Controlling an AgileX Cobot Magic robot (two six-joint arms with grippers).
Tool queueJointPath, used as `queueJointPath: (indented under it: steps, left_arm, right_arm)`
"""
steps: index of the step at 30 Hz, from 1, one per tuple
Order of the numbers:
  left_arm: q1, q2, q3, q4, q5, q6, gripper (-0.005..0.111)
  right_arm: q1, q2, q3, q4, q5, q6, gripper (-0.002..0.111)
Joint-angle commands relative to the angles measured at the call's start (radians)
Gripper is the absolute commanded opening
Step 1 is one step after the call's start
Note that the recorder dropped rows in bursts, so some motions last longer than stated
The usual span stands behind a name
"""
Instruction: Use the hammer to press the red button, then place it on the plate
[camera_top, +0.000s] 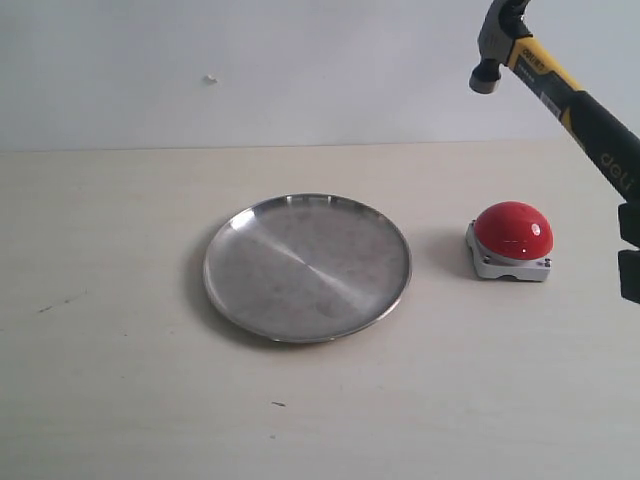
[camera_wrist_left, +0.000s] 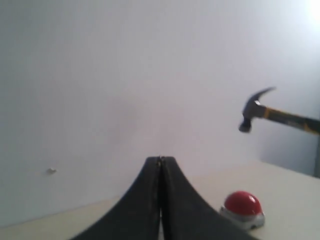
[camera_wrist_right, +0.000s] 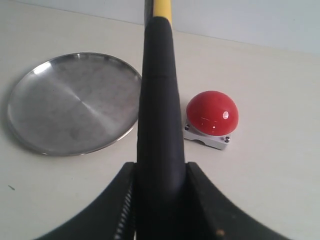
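The hammer (camera_top: 545, 75) hangs high in the air at the right, dark steel head up and to the left, above the red button (camera_top: 513, 229). My right gripper (camera_wrist_right: 161, 172) is shut on the hammer's black handle (camera_wrist_right: 159, 115); in the exterior view only its fingers (camera_top: 629, 250) show at the right edge. The red button (camera_wrist_right: 212, 112) sits on its grey base on the table, right of the steel plate (camera_top: 307, 266). My left gripper (camera_wrist_left: 160, 161) is shut on nothing, raised, facing the wall, with the hammer (camera_wrist_left: 260, 112) and the red button (camera_wrist_left: 242, 204) off to its side.
The light wooden table (camera_top: 120, 400) carries only the plate and the button. A white wall (camera_top: 250, 70) stands behind the table's back edge. A small dark speck (camera_top: 278, 404) lies on the table in front of the plate.
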Motion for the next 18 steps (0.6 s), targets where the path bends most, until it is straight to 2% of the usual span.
queueJointPath:
  steps: [1, 6, 18]
  left_arm:
    - [-0.001, -0.001, 0.038, 0.015, 0.107, 0.043, 0.000]
    - [-0.001, -0.001, 0.098, -0.030, 0.088, 0.043, 0.000]
    - [-0.001, -0.001, 0.098, -0.044, 0.078, 0.043, 0.000]
  right_arm:
    - [-0.003, -0.013, -0.011, -0.124, -0.037, 0.002, 0.000]
    - [-0.003, -0.013, -0.011, -0.140, -0.031, -0.003, 0.000]
    - [-0.003, -0.013, -0.011, -0.101, 0.000, -0.028, 0.000]
